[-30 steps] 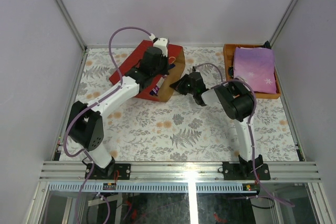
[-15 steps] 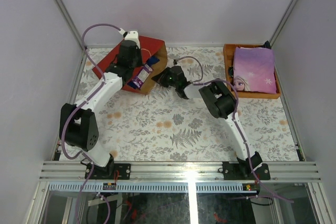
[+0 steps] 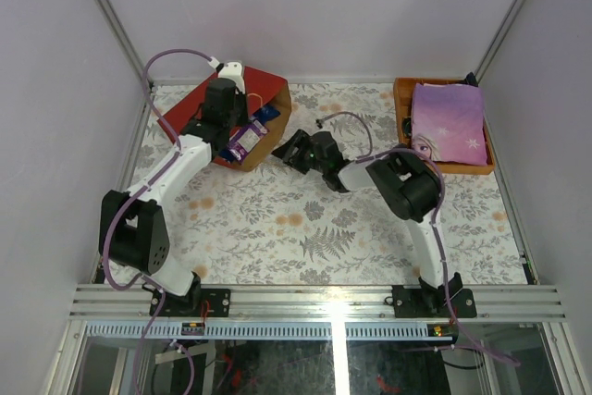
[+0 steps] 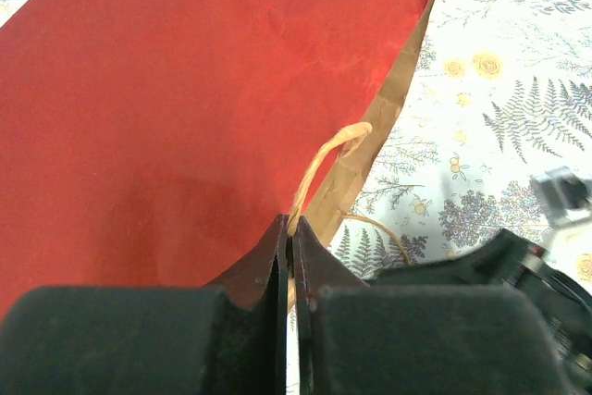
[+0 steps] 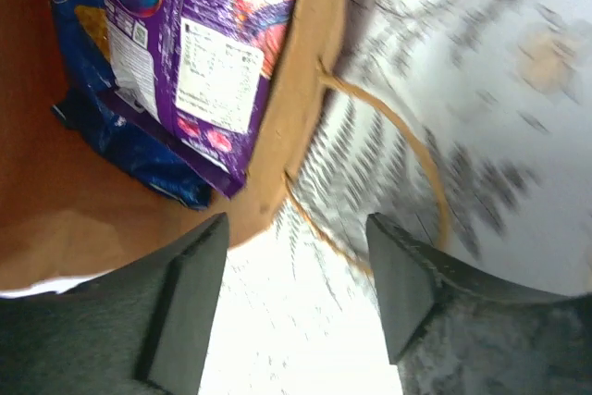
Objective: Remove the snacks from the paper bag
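The red paper bag (image 3: 199, 113) lies on its side at the back left, its brown mouth facing right. A purple packet (image 3: 242, 141) and the blue Doritos bag (image 3: 265, 117) show in the mouth. My left gripper (image 3: 225, 122) is over the bag's top, shut on a tan cord handle (image 4: 319, 159) by the red outer face (image 4: 185, 90). My right gripper (image 3: 285, 147) stands open just right of the mouth with nothing between its fingers. Its view shows the purple packet (image 5: 222, 53) on the Doritos bag (image 5: 139, 150), the kraft lining (image 5: 296, 108) and the other cord handle (image 5: 412, 150) on the cloth.
An orange tray (image 3: 401, 99) at the back right holds a flat lilac item (image 3: 449, 122). A floral cloth (image 3: 314, 228) covers the table, enclosed by grey walls on the left, back and right.
The bag and the left gripper have moved left and back. The right gripper followed to the mouth, then its jaws opened and it drew back slightly to the right.
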